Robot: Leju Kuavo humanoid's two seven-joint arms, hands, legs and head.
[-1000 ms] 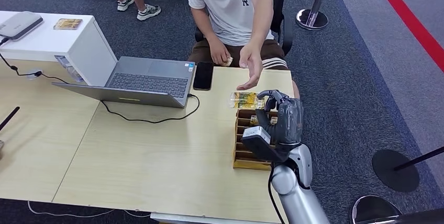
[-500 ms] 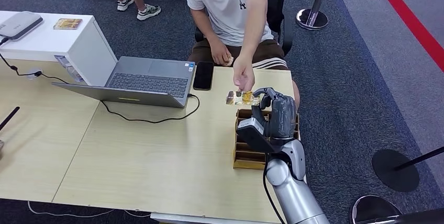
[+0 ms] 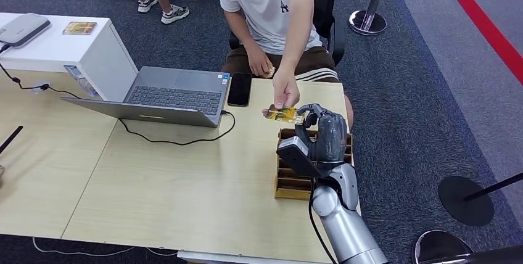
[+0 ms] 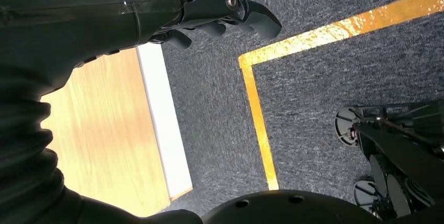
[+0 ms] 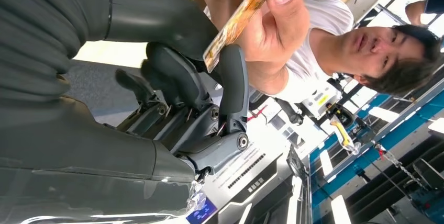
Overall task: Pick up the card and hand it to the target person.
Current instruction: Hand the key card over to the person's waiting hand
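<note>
1 card [image 3: 282,113] pinched by right hand [image 3: 322,133] and 1 person's hand [image 3: 285,93]; left hand [image 4: 173,9] holds nothing

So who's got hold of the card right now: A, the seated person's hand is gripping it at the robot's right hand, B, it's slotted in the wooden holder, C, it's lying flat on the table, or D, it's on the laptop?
A: the person's hand pinches the card right at the fingers of the robot's right hand, above the table.
</note>
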